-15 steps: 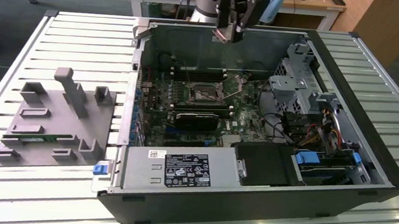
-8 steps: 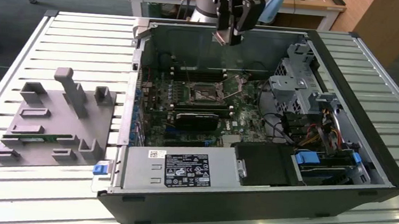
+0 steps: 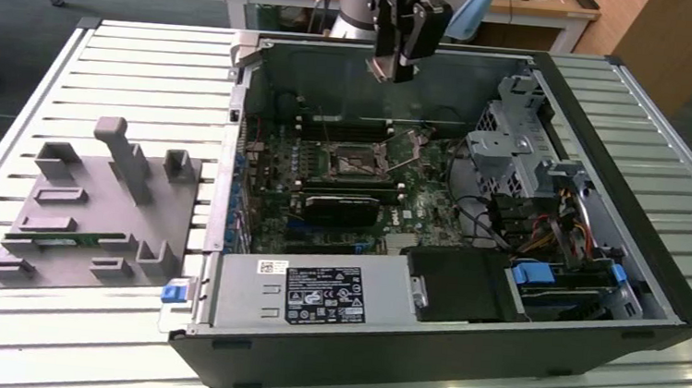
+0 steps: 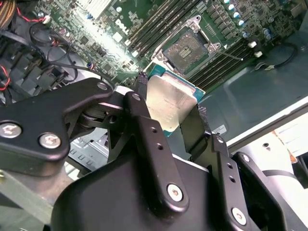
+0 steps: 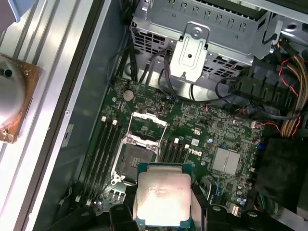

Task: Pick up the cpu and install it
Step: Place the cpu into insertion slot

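My gripper (image 3: pixel 396 66) hangs above the back of the open computer case (image 3: pixel 620 178), shut on the cpu (image 3: pixel 393 70). In both wrist views the cpu (image 4: pixel 171 103) (image 5: pixel 163 195) is a flat square chip with a silvery top plate and a green edge, clamped between the two black fingers (image 4: pixel 144 110). Below it on the green motherboard lies the bare cpu socket (image 4: pixel 185 49) (image 5: pixel 137 154) (image 3: pixel 355 164), its metal load frame (image 5: pixel 147 126) swung open. The chip is in the air, well above the socket and apart from it.
Memory slots (image 5: pixel 103 147) flank the socket. A metal drive cage (image 3: pixel 511 151) and cable bundles (image 3: pixel 492 219) fill the case on the exterior view's right. The power supply (image 3: pixel 313 293) sits at the front. A grey fixture (image 3: pixel 97 211) with a green memory stick (image 3: pixel 58 241) rests outside the case.
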`<state>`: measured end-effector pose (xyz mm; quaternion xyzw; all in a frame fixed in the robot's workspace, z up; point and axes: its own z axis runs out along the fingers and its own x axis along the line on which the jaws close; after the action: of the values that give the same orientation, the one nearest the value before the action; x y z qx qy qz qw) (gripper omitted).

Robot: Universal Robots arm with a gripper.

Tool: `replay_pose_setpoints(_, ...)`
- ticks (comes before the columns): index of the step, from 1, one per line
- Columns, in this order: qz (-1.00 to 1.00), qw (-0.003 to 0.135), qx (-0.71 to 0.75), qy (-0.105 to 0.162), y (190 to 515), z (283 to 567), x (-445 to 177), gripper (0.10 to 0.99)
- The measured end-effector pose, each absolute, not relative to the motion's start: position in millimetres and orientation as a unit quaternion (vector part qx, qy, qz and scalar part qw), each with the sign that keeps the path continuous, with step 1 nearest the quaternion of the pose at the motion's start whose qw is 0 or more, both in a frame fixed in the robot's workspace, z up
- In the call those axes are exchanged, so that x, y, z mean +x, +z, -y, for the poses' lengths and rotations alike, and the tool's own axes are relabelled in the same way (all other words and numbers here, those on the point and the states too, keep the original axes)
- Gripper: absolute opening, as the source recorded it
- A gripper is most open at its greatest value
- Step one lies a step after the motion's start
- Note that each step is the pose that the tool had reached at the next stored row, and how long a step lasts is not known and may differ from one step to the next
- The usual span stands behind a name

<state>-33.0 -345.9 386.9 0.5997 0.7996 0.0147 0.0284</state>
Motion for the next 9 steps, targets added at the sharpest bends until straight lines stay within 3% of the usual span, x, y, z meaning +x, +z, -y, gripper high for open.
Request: replay_pose_setpoints(9, -0.787, 0.028, 0.617, 0.013, 380.6, 345.1, -37.2, 0.529)
